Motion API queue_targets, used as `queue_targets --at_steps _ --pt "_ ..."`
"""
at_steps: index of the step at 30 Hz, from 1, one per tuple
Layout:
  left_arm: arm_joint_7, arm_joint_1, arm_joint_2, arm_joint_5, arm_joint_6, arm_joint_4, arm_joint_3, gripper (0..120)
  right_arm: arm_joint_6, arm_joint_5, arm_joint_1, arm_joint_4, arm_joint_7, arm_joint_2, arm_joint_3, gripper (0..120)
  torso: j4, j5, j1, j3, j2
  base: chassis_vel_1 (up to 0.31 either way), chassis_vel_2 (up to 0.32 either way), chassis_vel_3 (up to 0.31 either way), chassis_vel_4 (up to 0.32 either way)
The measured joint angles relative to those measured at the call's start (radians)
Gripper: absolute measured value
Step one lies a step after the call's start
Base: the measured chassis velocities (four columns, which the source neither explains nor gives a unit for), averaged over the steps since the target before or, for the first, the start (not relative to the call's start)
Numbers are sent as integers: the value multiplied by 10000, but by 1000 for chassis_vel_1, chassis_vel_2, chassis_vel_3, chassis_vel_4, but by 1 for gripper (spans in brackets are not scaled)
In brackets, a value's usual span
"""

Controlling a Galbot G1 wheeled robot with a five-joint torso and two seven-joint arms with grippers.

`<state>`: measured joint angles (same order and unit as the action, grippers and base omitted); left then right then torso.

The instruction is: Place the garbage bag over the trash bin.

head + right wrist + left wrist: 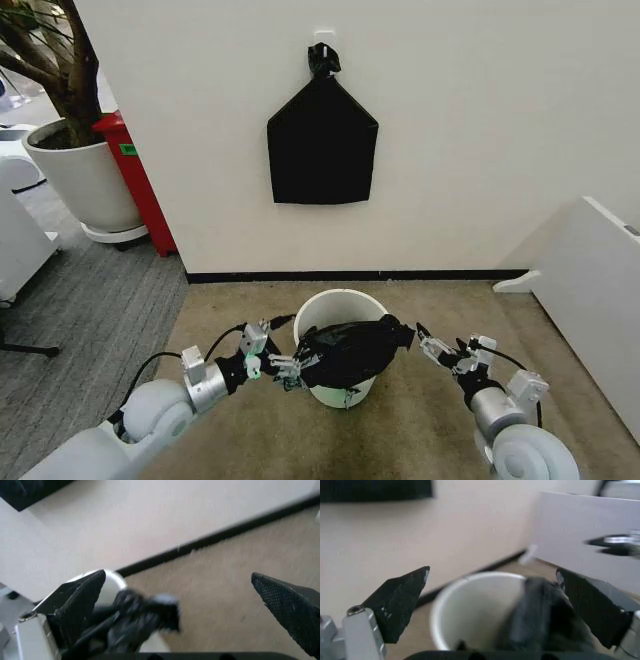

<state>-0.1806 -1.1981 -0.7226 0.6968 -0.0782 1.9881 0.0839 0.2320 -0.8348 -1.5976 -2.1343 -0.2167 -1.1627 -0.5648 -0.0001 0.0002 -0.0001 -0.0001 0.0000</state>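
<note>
Garbage bag (pixel 352 350) glossy black, crumpled over cream trash bin (pixel 335 305) mouth, left end effector (pixel 283 366) and right end effector (pixel 428 345) spread, empty

Round cream-white trash bin (pixel 338 305), upright on the carpeted floor near the wall. Glossy black garbage bag (pixel 352 352), crumpled and bunched, draped over the near rim, hiding much of the mouth and front wall.
</note>
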Motion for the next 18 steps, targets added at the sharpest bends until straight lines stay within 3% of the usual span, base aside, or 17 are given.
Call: queue_targets --at_steps 2,5,8,9,10,14,18 --pt "503 -17 0 -56 106 217 72 100 2 190 0 -74 98 155 -182 100 -1 1 0 0 0 0 0 0 0" --pt "2204 -366 -82 -94 359 920 364 100 362 560 230 -186 784 1071 -851 100 -4 4 0 0 0 0 0 0 0" --pt "3835 -1217 -343 43 688 1611 1021 100 1759 340 1166 -8 1533 2762 -1387 100 2 3 0 1 0 0 0 0 0" --pt "3835 -1217 -343 43 688 1611 1021 100 1759 340 1166 -8 1533 2762 -1387 100 2 3 0 1 0 0 0 0 0" --pt "4183 -1456 -430 75 800 1775 1298 100 2276 343 1527 74 1868 3253 -1389 100 3 2 0 1 0 0 0 0 0" --pt "5326 -2411 -810 164 1508 2380 2454 100 4552 112 3711 482 3160 4466 -558 100 1 3 0 1 0 0 0 0 0" --pt "5506 -3162 -1063 115 1881 2661 3265 100 5043 73 5579 995 3721 4754 777 100 2 -3 0 1 0 0 0 0 0"
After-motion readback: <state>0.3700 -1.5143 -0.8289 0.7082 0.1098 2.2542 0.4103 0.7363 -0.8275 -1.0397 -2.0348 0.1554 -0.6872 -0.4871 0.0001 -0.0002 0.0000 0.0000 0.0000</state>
